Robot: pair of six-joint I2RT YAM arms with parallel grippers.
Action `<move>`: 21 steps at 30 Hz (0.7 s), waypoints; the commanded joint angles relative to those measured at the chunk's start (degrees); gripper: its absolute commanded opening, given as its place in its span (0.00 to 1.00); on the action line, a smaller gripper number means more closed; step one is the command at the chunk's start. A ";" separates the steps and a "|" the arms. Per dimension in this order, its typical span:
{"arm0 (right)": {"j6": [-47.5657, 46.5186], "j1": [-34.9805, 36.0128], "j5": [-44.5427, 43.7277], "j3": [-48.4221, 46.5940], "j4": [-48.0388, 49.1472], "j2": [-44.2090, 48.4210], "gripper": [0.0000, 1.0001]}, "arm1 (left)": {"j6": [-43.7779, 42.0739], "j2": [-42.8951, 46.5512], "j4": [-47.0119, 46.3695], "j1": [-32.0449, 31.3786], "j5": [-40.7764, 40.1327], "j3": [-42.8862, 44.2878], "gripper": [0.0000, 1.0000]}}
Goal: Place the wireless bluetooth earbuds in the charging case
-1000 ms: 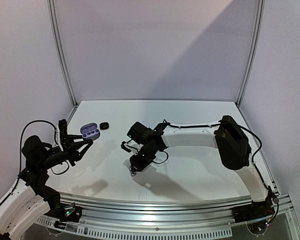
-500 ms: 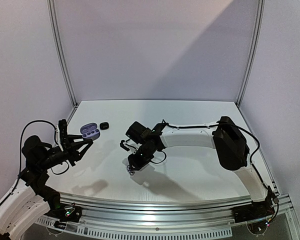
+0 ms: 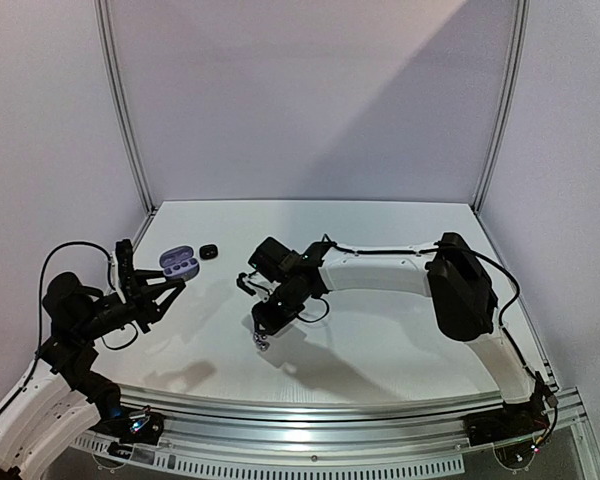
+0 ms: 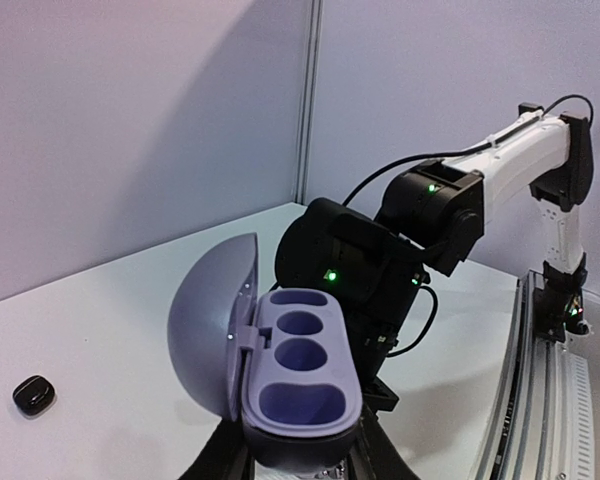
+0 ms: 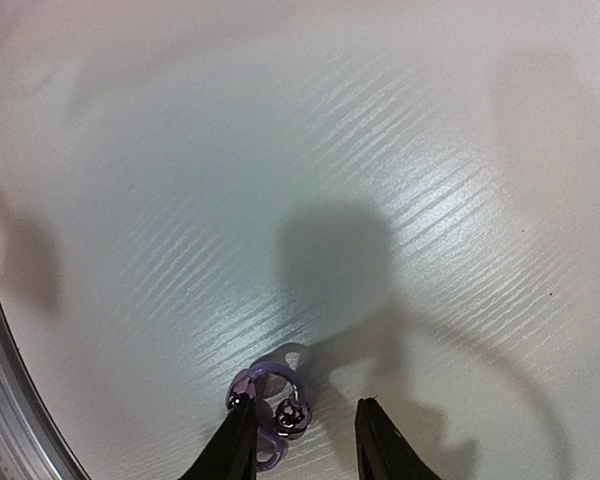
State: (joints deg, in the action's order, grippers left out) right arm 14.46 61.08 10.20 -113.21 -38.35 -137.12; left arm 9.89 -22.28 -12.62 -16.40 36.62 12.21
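Observation:
The purple charging case is open, lid swung left, its sockets empty; my left gripper is shut on its base and holds it above the table. From above, the case sits at the left gripper. Two purple, shiny earbuds with loop hooks lie together on the table, touching the left finger of my right gripper. That gripper is open, and its right finger stands apart from the earbuds. In the top view the right gripper points down at mid-table.
A small black pebble-like piece lies on the table behind the case, also seen from the left wrist. The right arm's forearm spans the table's middle. Walls and metal posts close off the back and sides.
The right gripper has crept a little to the left over the table. The left arm and the case have not moved.

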 commanded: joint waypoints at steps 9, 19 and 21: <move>-25.11 -0.98 9.08 -2.48 -2.78 0.02 0.45 | 0.13 0.51 -0.67 0.69 -0.41 -0.87 0.00; -60.29 -5.79 21.94 -10.29 -11.95 0.63 0.71 | -0.19 0.86 -0.52 0.68 -0.75 -0.94 0.00; -62.16 -6.71 23.56 -13.98 -14.27 -2.23 0.66 | -0.22 0.71 -0.55 0.67 -0.76 -0.95 0.00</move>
State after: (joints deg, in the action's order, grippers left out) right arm -36.01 56.51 27.75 -119.77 -46.09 -137.25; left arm 9.89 -21.80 -12.64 -16.40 36.53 12.16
